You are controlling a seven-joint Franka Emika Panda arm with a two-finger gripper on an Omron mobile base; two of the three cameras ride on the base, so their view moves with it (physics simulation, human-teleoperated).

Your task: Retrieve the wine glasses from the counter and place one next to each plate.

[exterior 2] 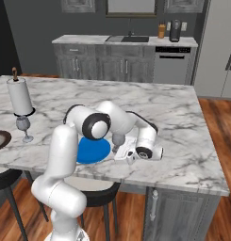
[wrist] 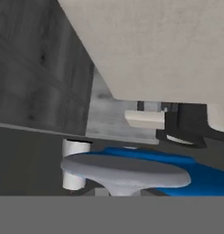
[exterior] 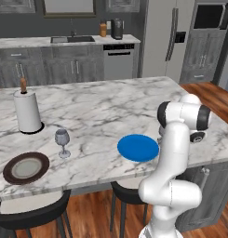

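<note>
**Second glass at blue plate, tool closed on it**

The tool is seen low over the island counter, lying nearly level at the near right edge of the blue plate. Its jaws are drawn together, and they appear clamped on the second wine glass, low on the glass. The contact itself is hidden by the wrist. This glass is held upright, just beside the blue plate's right rim. In the hand view its round grey part is seen very close at the bottom centre, with the blue plate directly behind it. Whether its foot is touching the marble cannot be told.

The first wine glass is set upright on the island counter, just beside the brown-rimmed plate, on that plate's far right side and apart from it. The paper towel roll is stood upright behind both, near the left end. The two plates are placed along the near edge, well apart, above the dark stools.

The back counter, with its sink, is seen along the far wall.
</note>
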